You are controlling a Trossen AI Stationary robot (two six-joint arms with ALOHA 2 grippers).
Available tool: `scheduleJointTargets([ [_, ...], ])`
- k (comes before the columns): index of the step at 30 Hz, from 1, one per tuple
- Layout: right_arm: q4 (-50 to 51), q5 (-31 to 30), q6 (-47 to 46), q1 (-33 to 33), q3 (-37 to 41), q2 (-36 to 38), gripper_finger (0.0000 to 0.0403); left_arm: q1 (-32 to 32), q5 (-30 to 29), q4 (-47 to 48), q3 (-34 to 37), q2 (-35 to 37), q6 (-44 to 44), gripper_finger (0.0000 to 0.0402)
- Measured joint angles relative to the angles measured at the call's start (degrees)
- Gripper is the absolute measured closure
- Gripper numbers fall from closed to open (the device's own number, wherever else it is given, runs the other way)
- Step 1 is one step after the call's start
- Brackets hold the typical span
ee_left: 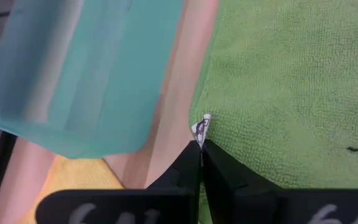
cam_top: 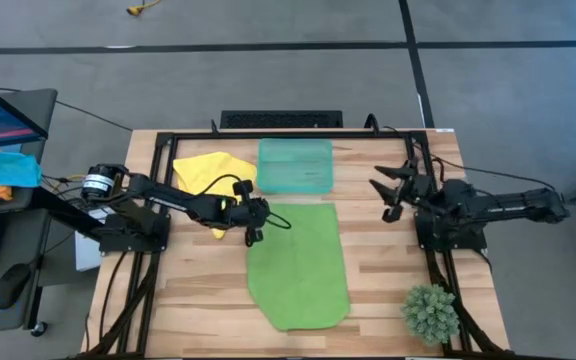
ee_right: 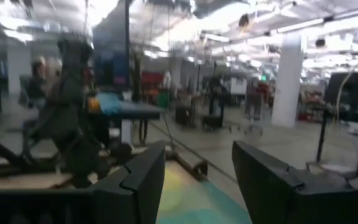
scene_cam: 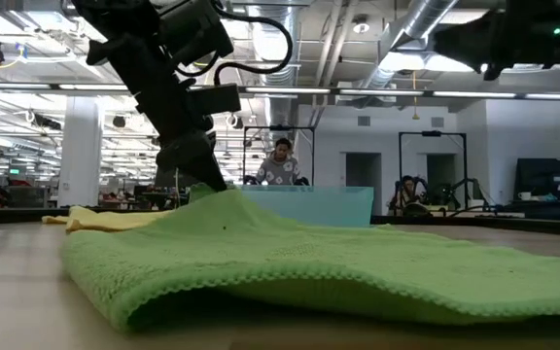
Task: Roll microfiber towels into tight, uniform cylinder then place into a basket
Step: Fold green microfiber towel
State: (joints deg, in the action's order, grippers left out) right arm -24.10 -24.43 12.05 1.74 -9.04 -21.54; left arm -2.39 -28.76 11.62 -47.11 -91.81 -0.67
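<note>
My left end effector (cam_top: pixel 251 222) is down at the green towel (cam_top: pixel 299 265), at its far left corner, fingers pinched tight together. In the left wrist view the two dark fingers (ee_left: pixel 225 171) meet right on the towel's edge (ee_left: pixel 291 81), with a little white tag (ee_left: pixel 202 124) poking out just past the tips, so I've got the corner clamped. From table height that corner (scene_cam: pixel 224 199) is pulled up into a small peak under the end effector (scene_cam: pixel 207 175), while the rest of the towel lies flat across the wooden table (cam_top: pixel 398 270).

The yellow towel (cam_top: pixel 211 172) sits crumpled at the far left of the table, just beside the basket (cam_top: pixel 295 165) and partly under my left arm. The teal basket stands at the far edge in the middle, just beyond the green towel's far edge, with bare wood between them; in the left wrist view it (ee_left: pixel 86 68) is close to the pinched corner.

My right end effector (cam_top: pixel 393 190) hangs above the table's right side, well apart from both towels, fingers partly open with nothing between them (ee_right: pixel 197 180).

A small green plant (cam_top: pixel 430 312) stands at the near right corner. Beyond the table, a person (scene_cam: pixel 281 163) is seated in the room.
</note>
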Motion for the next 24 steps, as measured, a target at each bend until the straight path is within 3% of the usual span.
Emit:
scheduleJointTargets([
  [6, 0.5, -5.78, 0.0, -0.02, -2.2, -8.97, 0.0193, 0.17, 0.5, 0.02, 0.0, 0.0, 0.04, 0.0401],
  [11, 0.64, -6.05, -0.14, 0.0, -2.75, -15.36, 0.0193, 0.17, 0.51, 0.07, 0.0, 0.0, 0.37, 0.0401],
  [24, 5.4, -5.08, -22.37, -4.09, -2.88, -25.11, 0.0193, 2.78, 2.15, -2.63, 0.0, 0.0, 6.35, 0.0401],
])
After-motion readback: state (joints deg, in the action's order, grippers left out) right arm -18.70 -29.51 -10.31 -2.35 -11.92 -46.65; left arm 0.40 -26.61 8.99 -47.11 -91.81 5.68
